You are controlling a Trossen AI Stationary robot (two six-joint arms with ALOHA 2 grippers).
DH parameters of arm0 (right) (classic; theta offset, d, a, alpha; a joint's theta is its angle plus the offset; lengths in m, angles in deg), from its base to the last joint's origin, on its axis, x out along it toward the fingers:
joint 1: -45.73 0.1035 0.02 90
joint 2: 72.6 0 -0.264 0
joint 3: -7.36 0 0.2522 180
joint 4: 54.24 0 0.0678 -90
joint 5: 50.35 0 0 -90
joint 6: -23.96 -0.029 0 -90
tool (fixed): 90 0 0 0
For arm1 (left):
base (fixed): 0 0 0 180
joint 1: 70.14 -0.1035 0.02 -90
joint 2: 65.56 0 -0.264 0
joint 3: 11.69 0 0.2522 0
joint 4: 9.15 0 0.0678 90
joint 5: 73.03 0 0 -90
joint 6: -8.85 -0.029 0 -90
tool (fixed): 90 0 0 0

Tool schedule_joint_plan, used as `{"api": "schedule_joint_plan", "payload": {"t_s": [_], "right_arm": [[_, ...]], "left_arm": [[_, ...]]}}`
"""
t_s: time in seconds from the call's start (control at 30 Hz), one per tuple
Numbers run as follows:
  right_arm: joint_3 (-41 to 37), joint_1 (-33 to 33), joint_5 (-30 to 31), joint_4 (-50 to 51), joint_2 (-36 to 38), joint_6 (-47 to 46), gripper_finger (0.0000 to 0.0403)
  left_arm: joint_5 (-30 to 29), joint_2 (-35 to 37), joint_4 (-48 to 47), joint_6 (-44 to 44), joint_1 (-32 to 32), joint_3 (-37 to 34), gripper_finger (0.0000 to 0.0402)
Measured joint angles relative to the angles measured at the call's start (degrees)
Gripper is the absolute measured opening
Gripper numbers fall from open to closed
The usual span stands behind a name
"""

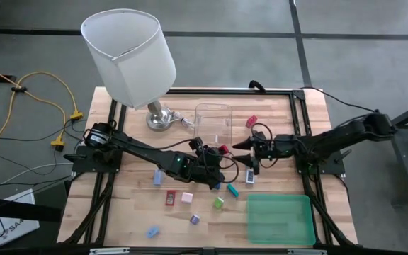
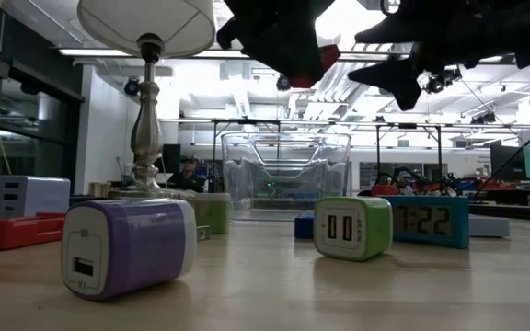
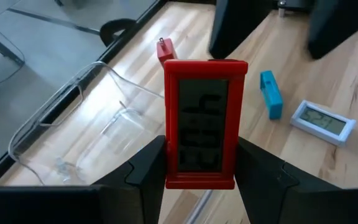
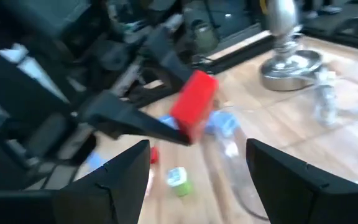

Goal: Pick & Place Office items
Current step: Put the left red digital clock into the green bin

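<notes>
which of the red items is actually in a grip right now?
The red clock, clamped upright between the left end effector fingers above the clear box. The red piece by the pink one and the red piece beside the box both lie loose on the table.

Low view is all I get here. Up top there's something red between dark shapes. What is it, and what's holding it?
Observer: It's a red clock, clamped in the left pincer with a finger on each side.
Operator: And the other dark shape next to it?
Observer: That's the right pincer, open and empty, pointing at the clock from close by.
Operator: Where over the table is all this?
Observer: In the high view it's mid-table, just off the near edge of the clear box. The green tray lies apart from it, by the table's front right corner.
</notes>
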Motion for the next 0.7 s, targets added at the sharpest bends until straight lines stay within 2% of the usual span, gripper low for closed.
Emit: {"api": "schedule_joint_plan", "payload": {"t_s": [0.13, 0.37, 0.47, 0.7], "right_arm": [[0.0, 0.0, 3.3, -2.4, -2.3, 0.7, 0.0252], [0.0, 0.0, 4.6, -9.4, -6.5, 3.1, 0.0252], [0.0, 0.0, 6.9, -12.2, -7.3, 4.9, 0.0252], [0.0, 0.0, 8.7, -15.2, -7.4, 7.8, 0.0252]], "left_arm": [[-0.7, 0.0, 0.1, 0.0, 0.0, 0.0, 0.0157], [-5.2, 0.0, 0.5, 0.0, -0.1, 0.0, 0.0157], [-6.9, 0.0, 0.5, 0.0, -0.3, 0.0, 0.0158], [-7.2, 0.0, 1.0, 0.0, -1.6, 0.0, 0.0158]]}}
